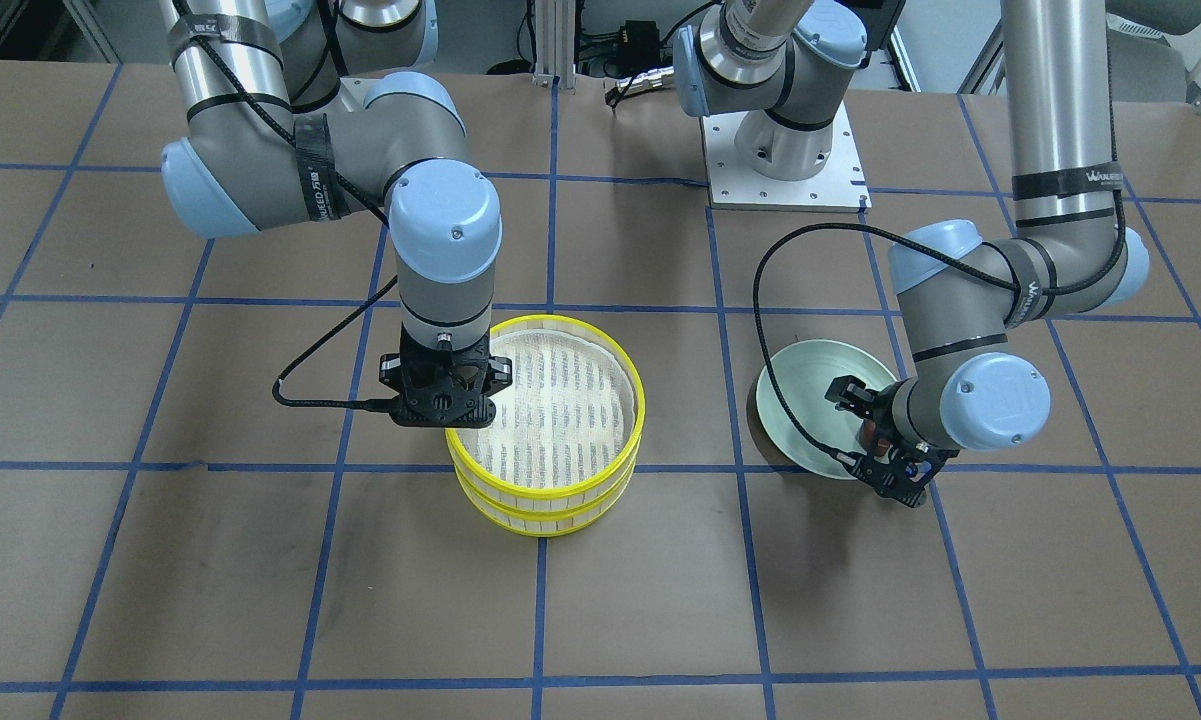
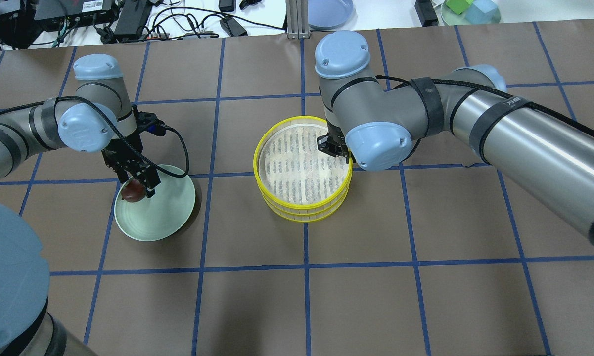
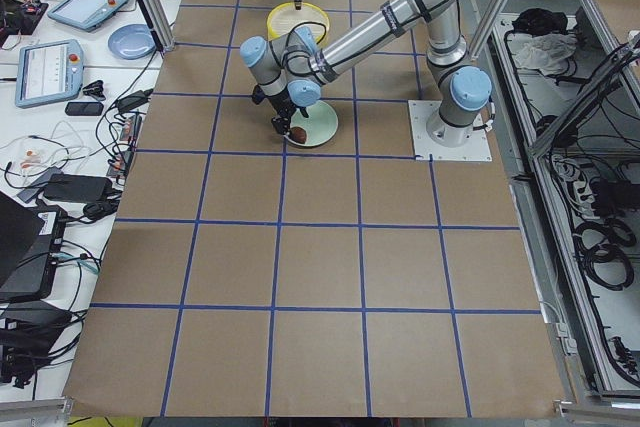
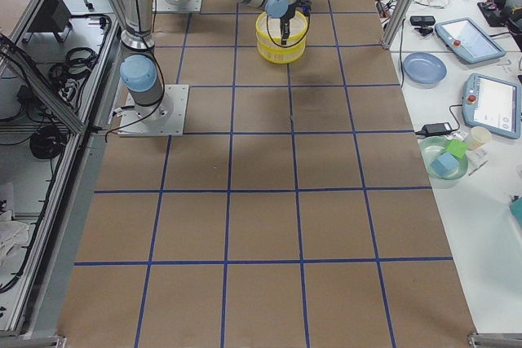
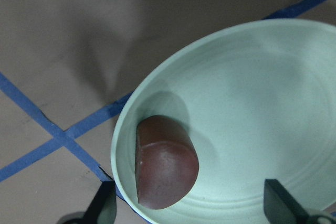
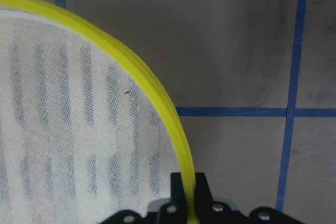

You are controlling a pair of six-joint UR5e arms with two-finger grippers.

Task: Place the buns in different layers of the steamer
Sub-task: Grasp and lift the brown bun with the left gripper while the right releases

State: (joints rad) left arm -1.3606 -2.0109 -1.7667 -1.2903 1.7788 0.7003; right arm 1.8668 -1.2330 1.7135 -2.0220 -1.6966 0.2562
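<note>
Brown bun [image 5: 165, 163] lies on the green plate [image 5: 252, 103], at its left edge on the sloped wall. The plate is left of the steamer and well apart from it. No cream bun is visible in any view. It may sit under the top layer, can't tell.

The left gripper [image 2: 137, 183] hangs low over the plate with its fingers [image 5: 107, 205] spread wide and holding nothing. The bun is off-centre between them, close to the left finger.

The right gripper [image 6: 189, 208] is at the right rim of the top layer [image 1: 641, 400], fingers pinched on the yellow rim. The top layer is stacked on the lower layer [image 1: 545, 520], and its mesh floor is bare.

The step in hand looks like picking the brown bun.
- Shift the left gripper so the bun sits mid-gap before closing. Otherwise one finger hits first and shoves it off the rim.
- The bun has a rounded top and one flat cut face, so it will likely slip or roll on the glazed slope. Go low and squeeze the sides, not the dome.
- The plate is light and may tip or slide if a finger presses on its edge, so don't press down.
- Lift straight up, then carry it right, to the top layer.
- The right gripper takes up the right side of the rim, so drop the bun toward the left or middle of the mesh to keep the arms clear.
</note>
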